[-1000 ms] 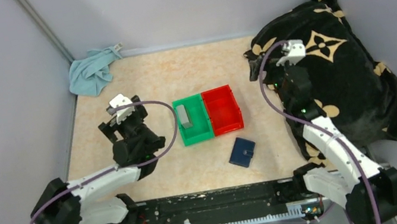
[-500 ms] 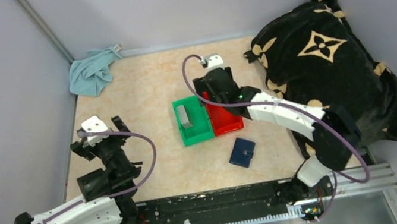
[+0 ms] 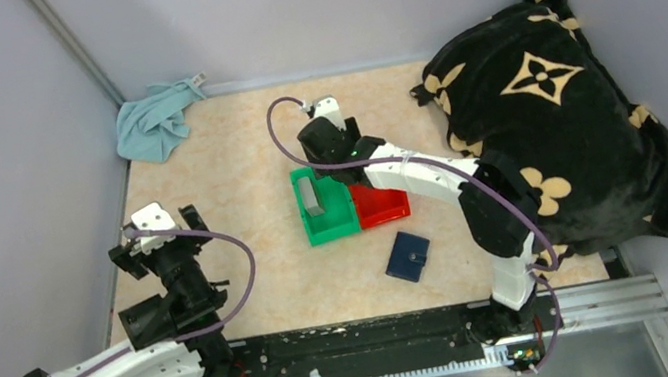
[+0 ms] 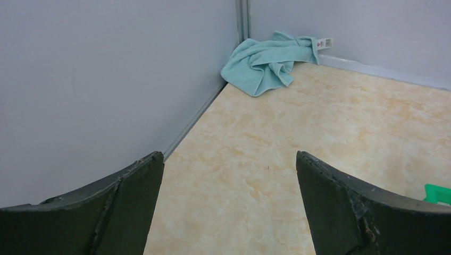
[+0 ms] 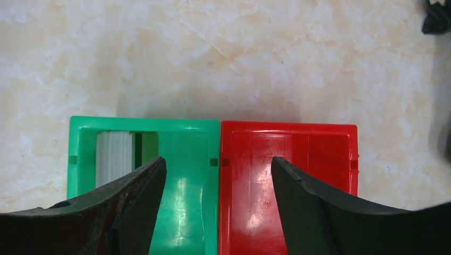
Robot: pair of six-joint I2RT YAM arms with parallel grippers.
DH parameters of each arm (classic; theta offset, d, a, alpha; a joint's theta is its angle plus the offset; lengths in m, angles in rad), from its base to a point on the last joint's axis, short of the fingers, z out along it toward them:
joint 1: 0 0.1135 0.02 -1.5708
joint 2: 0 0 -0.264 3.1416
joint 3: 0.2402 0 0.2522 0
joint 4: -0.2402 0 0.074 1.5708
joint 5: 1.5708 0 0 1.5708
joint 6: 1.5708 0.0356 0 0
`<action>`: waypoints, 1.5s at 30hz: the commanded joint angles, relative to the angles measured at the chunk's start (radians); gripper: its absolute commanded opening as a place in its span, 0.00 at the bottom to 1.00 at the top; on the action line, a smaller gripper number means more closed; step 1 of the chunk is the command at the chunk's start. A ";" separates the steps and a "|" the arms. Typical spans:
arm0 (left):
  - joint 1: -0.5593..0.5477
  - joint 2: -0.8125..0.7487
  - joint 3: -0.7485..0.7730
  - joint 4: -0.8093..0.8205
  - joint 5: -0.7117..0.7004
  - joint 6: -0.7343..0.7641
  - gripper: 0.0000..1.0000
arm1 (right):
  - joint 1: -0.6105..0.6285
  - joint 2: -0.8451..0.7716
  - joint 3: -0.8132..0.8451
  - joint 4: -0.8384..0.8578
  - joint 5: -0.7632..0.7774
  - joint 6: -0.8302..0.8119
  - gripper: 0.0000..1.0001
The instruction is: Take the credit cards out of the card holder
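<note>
Right pincer (image 5: 217,162) wide above green bin (image 5: 183,141) and red bin (image 5: 298,151); closed card holder (image 3: 408,256) lies on the worktop (image 3: 233,154) nearer my base; lowering here, you risk striking a bin wall; left pincer (image 4: 228,156) wide too.

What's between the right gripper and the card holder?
In the top view, the red bin, then bare tabletop, lie between the right gripper and the card holder.

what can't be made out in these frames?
- Card holder: shut, small in top view; any cards inside hidden; outside both wrist views.
- Red bin: right arm covers part in top view; right claw blocks its lower part in right wrist view.
- Grey cards in green bin: count too small to tell.
</note>
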 commanded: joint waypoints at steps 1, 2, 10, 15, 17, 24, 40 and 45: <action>-0.007 -0.033 -0.011 0.269 -0.040 0.039 0.99 | 0.011 0.007 0.057 -0.020 0.040 0.042 0.71; -0.008 -0.034 -0.012 0.269 -0.040 0.038 0.99 | 0.012 0.011 0.059 -0.019 0.035 0.042 0.70; -0.014 -0.031 -0.016 0.269 -0.040 0.043 0.99 | 0.009 0.044 0.058 -0.011 0.011 0.055 0.61; -0.017 -0.041 -0.019 0.269 -0.040 0.048 0.99 | -0.003 0.068 0.058 -0.010 -0.015 0.069 0.62; -0.018 -0.044 -0.021 0.269 -0.041 0.046 0.99 | -0.008 0.074 0.054 -0.006 -0.024 0.075 0.62; -0.024 -0.048 -0.024 0.270 -0.040 0.047 0.99 | -0.035 0.089 0.034 0.009 -0.061 0.096 0.62; -0.031 -0.046 -0.034 0.270 -0.040 0.046 0.99 | -0.061 0.137 0.017 0.018 -0.092 0.113 0.51; -0.034 -0.046 -0.034 0.270 -0.040 0.046 0.99 | -0.064 0.147 0.023 0.015 -0.093 0.121 0.45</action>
